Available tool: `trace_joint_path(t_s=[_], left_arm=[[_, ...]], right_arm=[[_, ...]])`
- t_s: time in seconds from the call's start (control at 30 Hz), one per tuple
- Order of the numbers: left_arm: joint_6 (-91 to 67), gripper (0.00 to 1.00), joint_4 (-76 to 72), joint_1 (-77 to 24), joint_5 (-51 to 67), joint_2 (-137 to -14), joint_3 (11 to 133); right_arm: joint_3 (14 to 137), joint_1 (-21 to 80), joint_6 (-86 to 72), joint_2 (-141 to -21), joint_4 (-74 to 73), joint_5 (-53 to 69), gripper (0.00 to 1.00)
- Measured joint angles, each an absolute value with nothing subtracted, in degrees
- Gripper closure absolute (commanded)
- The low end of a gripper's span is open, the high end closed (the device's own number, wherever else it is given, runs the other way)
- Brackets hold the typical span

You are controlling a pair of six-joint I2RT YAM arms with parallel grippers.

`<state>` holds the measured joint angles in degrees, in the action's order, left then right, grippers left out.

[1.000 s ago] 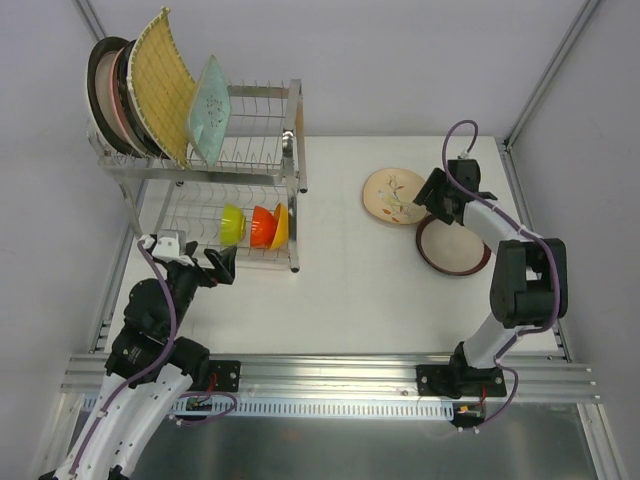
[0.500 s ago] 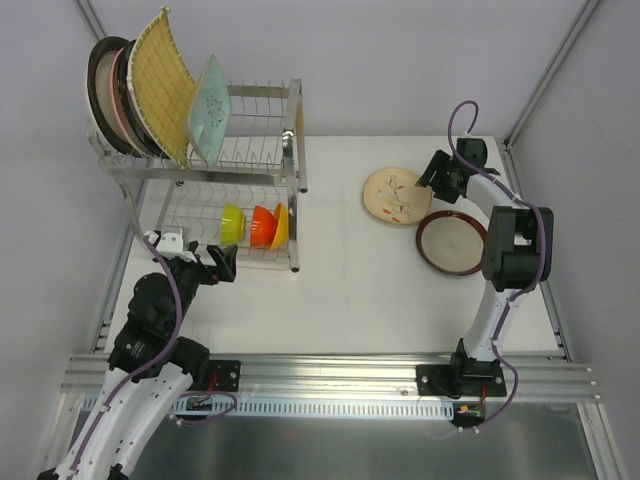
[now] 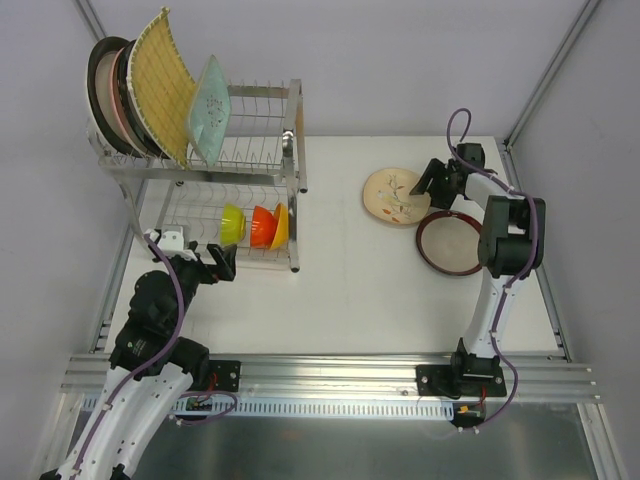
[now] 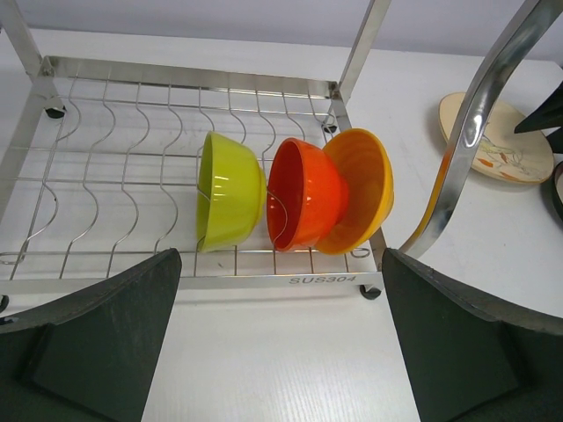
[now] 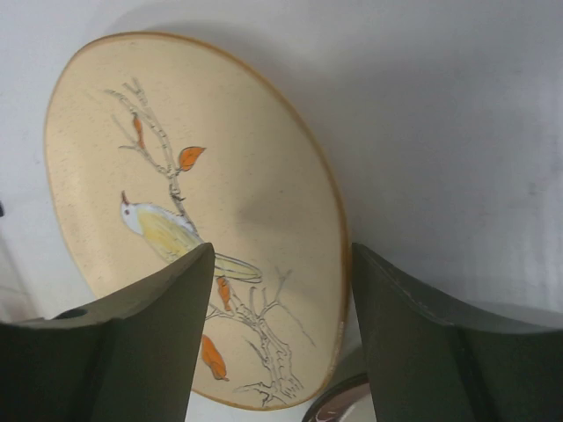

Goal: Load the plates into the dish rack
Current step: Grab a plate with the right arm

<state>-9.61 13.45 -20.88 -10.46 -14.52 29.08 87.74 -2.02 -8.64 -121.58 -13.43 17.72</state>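
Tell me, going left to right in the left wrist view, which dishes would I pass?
green bowl → orange bowl → yellow bowl → beige bird plate

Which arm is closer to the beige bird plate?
Right. The right arm holds open jaws over the beige plate's edge; the left arm is far off, facing the dish rack.

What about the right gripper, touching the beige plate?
Cannot tell: right wrist view shows the right gripper astride the rim of the beige plate, contact hidden.
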Motion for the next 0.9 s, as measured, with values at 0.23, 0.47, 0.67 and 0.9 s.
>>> trace_joint_path(t_s=[0.23, 0.47, 0.67, 0.9], left_arm=[[-9.61, 0.01, 13.47, -20.49, -9.45, -14.98, 29.08], [-9.61, 0.01, 13.52, -20.14, -8.56, -15.33, 29.08], [-9.61, 0.01, 13.63, -20.12, -7.53, -15.33, 29.08], [-9.61, 0.01, 14.02, -20.12, -6.35, -15.90, 29.08]], right_arm=[[87.26, -2.09, -8.67, -122.23, -12.45, 25.08, 0.39], [85.36, -2.17, -9.56, -122.69, -10.28, 30.09, 0.51], [83.29, -2.26, -11.42, -123.44, -7.27, 33.47, 0.74], [80.25, -2.35, -15.11, -123.50, -2.35, 37.54, 0.95]])
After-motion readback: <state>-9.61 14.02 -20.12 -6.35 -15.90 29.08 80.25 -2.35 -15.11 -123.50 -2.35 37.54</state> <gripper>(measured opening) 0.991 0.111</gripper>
